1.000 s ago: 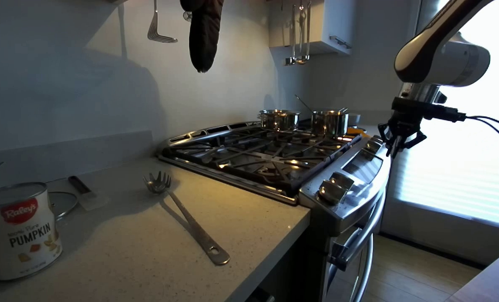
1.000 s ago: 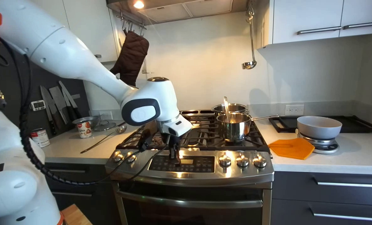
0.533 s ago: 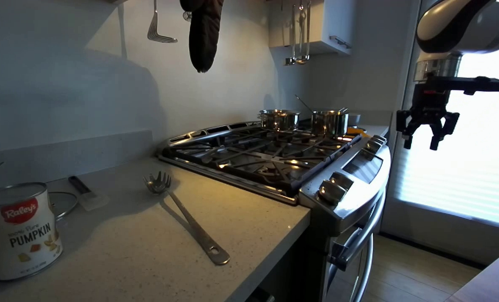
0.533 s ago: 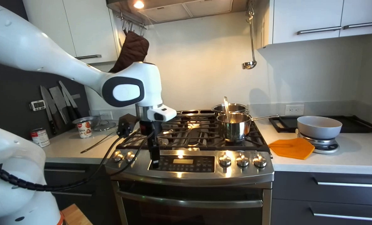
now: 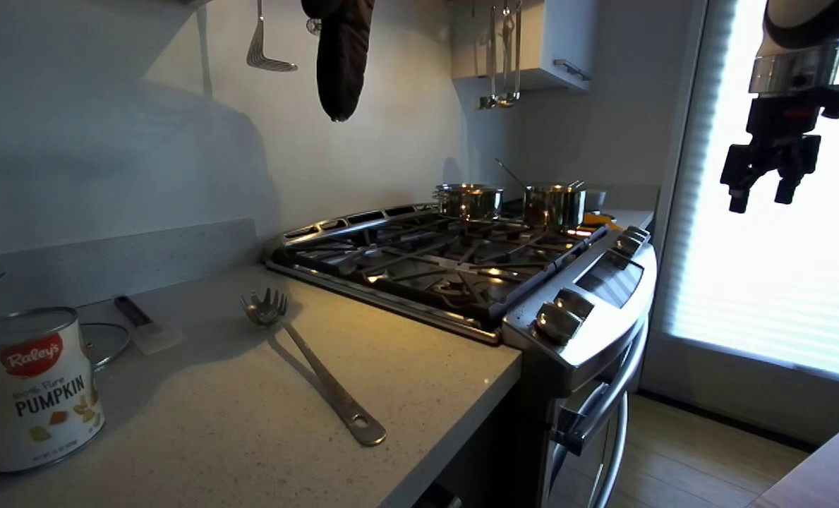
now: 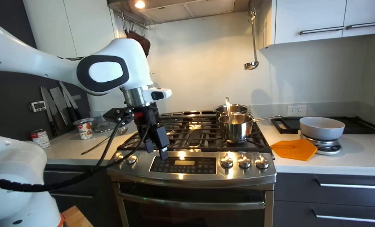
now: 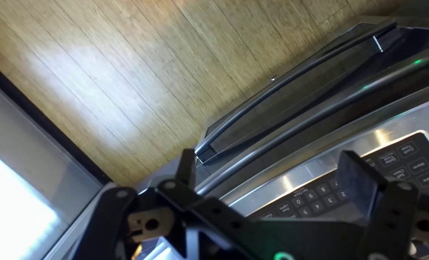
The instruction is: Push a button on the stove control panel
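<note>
While jaws hang spread, air gap to control panel (image 6: 187, 166) edge.

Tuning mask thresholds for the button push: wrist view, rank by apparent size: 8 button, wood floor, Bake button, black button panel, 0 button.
1. Wood floor
2. Black button panel, partly hidden by the end effector
3. Bake button
4. 0 button and 8 button: look alike, so not ranked
</note>
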